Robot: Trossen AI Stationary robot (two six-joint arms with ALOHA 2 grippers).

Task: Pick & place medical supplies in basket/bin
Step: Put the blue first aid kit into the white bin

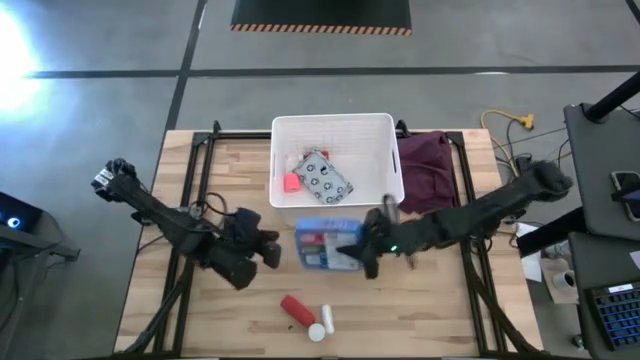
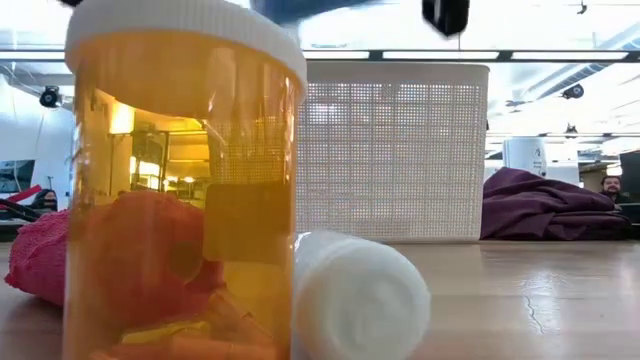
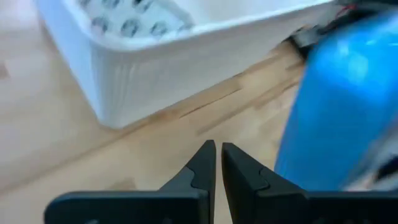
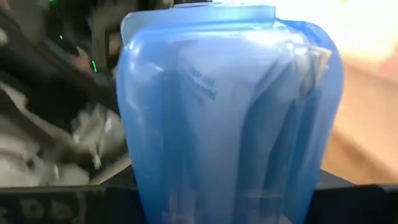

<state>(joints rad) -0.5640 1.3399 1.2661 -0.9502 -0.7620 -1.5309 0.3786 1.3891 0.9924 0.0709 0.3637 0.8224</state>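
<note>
The white basket [image 1: 335,160] stands at the table's far middle. It holds a grey-white patterned pack [image 1: 323,177] and a small pink-red piece [image 1: 292,182]. Just in front of the basket, my right gripper [image 1: 365,250] is shut on the flat blue box [image 1: 325,245]. The box fills the right wrist view [image 4: 230,112]. My left gripper [image 1: 272,250] is shut [image 3: 217,165] just left of the box and apart from it. A red tube [image 1: 297,308] and a white bottle [image 1: 325,320] lie near the table's front edge. My right gripper holds the blue box by its right end [image 1: 352,250], coming from the table's right, nearly level. In the wrist view the box itself hides the fingers. The box is held nearly flat before the camera. Its blurred blue edge [image 2: 300,8] shows high above the table top, lifted clear.
A maroon cloth [image 1: 425,165] lies right of the basket. In the low view an amber pill bottle with a white cap [image 2: 180,180] and a white roll [image 2: 355,295] stand close to the camera. There is bare wood left of the basket and at the table's right front.
</note>
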